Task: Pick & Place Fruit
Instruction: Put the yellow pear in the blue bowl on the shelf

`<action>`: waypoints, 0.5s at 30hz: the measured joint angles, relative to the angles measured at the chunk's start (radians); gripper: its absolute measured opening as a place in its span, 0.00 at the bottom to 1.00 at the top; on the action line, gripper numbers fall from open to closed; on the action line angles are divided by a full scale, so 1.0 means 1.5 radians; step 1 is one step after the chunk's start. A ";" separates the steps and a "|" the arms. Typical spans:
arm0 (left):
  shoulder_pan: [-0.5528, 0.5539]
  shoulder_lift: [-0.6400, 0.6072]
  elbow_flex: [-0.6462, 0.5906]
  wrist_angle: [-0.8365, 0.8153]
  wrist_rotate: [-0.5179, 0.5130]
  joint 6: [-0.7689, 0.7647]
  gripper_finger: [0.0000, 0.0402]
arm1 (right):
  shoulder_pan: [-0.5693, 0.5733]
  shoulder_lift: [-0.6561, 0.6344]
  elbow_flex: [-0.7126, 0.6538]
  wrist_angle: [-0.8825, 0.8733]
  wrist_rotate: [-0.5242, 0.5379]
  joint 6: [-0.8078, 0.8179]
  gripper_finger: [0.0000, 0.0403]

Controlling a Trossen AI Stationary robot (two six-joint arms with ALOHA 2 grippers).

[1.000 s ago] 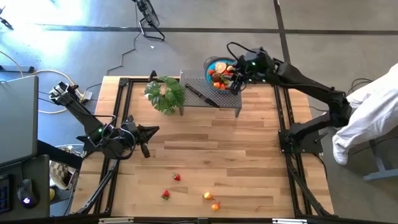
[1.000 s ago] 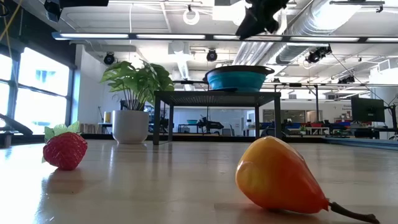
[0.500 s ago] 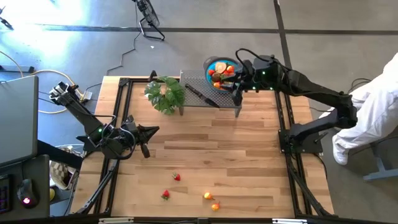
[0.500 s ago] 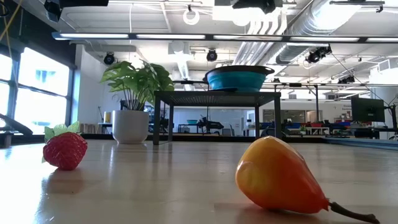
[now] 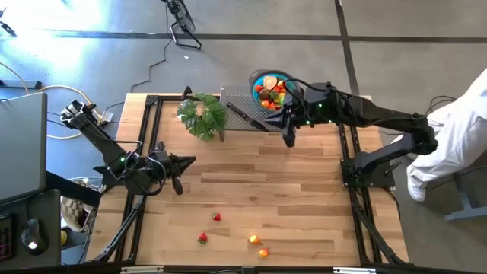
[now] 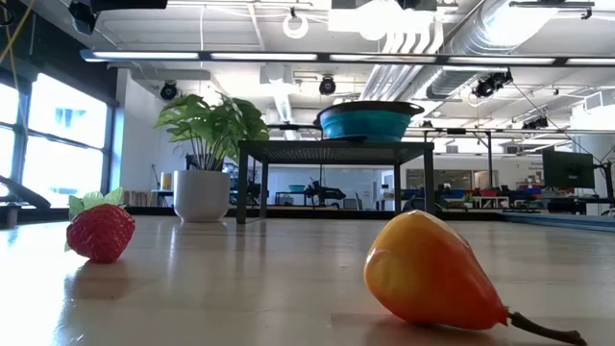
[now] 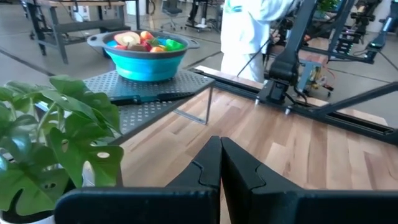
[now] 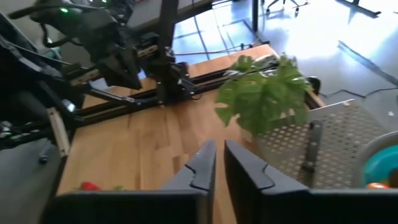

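Observation:
Several toy fruits fill the blue bowl [image 5: 256, 78] [image 7: 148, 62], which stands on a perforated metal stand [image 5: 262, 122] at the table's far side. Loose fruit lies on the wood near the front edge: two strawberries [image 5: 217, 217] [image 5: 202, 238] and two orange-yellow pieces [image 5: 254, 240] [image 5: 263, 252]. In the low view one strawberry [image 6: 99, 232] and an orange-yellow pear-like fruit [image 6: 432, 274] lie close by. My right gripper [image 5: 288, 138] [image 8: 219, 163] hangs shut and empty by the stand's near right corner. My left gripper [image 5: 189, 159] [image 7: 220, 163] waits shut and empty at the table's left.
A leafy potted plant [image 5: 203, 114] stands left of the stand, and a black-handled knife [image 5: 245, 116] lies on it. Black frame rails run along the table's left and right sides. A person in white [image 5: 456, 141] is beyond the right edge. Bare wood lies mid-table.
My right gripper has left its place over the blue bowl and moved toward the table's near edge, to the stand's front right corner, tipping its fingers up toward level. It has also gone out of the top of the low view.

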 joint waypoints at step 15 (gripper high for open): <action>0.000 0.000 0.000 0.001 0.110 -0.009 0.00 | 0.125 0.000 0.000 0.000 0.105 0.071 0.01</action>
